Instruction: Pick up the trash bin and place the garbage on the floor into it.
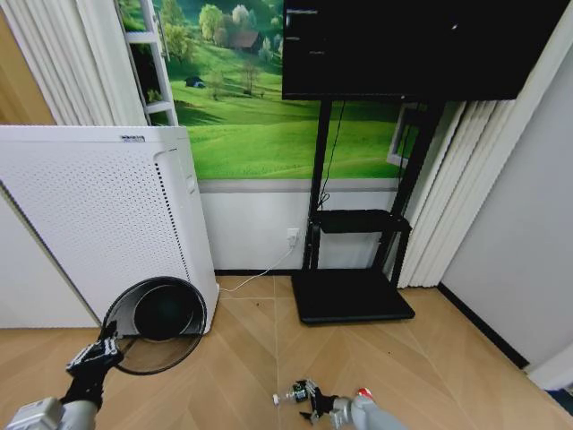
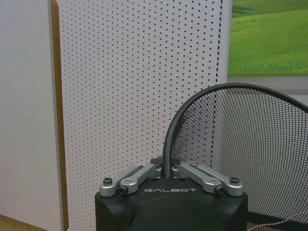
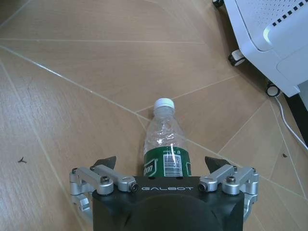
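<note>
My left claw (image 2: 167, 174) is clamped on the rolled rim of the bin (image 1: 159, 324), holding it off the floor (image 1: 260, 358) and tipped so its mouth faces toward me. It hangs low on my left, just in front of the white appliance (image 1: 89, 215), and I judge that tilt keeps the opening ready to take litter from my other arm. In the left wrist view the rim (image 2: 192, 103) runs straight down between my fingers (image 2: 139, 175), which are pinched nearly together on it; the mesh wall (image 2: 250, 154) arches away above.

My right claw (image 3: 163, 166) is down near the floor with its jaws spread wide on either side of the bottle (image 3: 165, 139), not closed on it. The bottle lies with its white cap (image 3: 164, 103) pointing away from my palm and its green label (image 3: 166, 163) between my fingertips (image 3: 105, 162), so squeezing there should catch the body squarely. I judge the bin is secured and the bottle still waits to be gripped.
</note>
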Available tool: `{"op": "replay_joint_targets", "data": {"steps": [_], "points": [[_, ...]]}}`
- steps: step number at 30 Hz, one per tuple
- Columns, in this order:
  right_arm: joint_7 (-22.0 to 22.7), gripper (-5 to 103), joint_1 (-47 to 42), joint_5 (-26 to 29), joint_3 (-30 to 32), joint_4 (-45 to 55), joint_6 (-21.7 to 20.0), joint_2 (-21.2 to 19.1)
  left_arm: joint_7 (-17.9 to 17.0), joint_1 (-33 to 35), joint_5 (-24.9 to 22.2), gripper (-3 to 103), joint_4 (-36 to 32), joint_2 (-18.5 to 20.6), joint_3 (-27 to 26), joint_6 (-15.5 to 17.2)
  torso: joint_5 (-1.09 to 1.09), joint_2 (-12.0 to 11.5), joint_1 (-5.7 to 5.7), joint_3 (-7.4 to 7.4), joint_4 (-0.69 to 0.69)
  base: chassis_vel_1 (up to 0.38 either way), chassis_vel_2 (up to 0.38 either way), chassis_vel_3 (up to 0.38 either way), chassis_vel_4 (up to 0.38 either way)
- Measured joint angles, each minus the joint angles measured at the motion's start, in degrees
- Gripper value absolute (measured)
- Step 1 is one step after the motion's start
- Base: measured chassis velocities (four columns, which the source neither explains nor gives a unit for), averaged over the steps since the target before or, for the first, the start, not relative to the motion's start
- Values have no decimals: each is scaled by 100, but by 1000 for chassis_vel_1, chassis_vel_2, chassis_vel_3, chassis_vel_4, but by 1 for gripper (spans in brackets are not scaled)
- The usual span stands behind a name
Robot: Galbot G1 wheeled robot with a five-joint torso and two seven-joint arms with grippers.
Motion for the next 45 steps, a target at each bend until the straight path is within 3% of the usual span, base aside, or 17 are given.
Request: {"op": "replay_joint_targets", "data": {"steps": [23, 32, 33, 35, 39, 41, 45], "points": [[-115, 103, 590, 336, -756, -687, -519, 377, 1, -63, -198, 2, 111, 74, -126, -9, 0, 0, 0, 0, 1, 0, 0, 0, 0], [-273, 68, 614, 409, -815, -761, -548, 376, 1, -143, -274, 2, 146, 157, -111, -10, 0, 0, 0, 0, 2, 0, 0, 0, 0], [-273, 68, 614, 409, -815, -761, -548, 376, 1, -143, -274, 2, 146, 157, -111, -10, 0, 0, 0, 0, 2, 0, 0, 0, 0], [-280, 57, 603, 409, -791, -761, -555, 361, 0, -154, -265, 2, 149, 156, -87, -10, 0, 0, 0, 0, 2, 0, 0, 0, 0], [-283, 46, 587, 409, -759, -744, -555, 339, 1, -162, -250, 2, 150, 146, -56, -10, 0, 0, 0, 0, 1, 0, 0, 0, 0], [-286, 35, 558, 402, -709, -709, -552, 310, 1, -164, -230, 2, 150, 136, -35, -10, 0, 0, 0, 0, 2, 0, 0, 0, 0], [-291, 25, 476, 394, -564, -640, -504, 269, 8, -163, -201, 2, 167, 132, -17, -11, 0, 0, -1, 0, 1, 0, 0, 0, 0]]}}
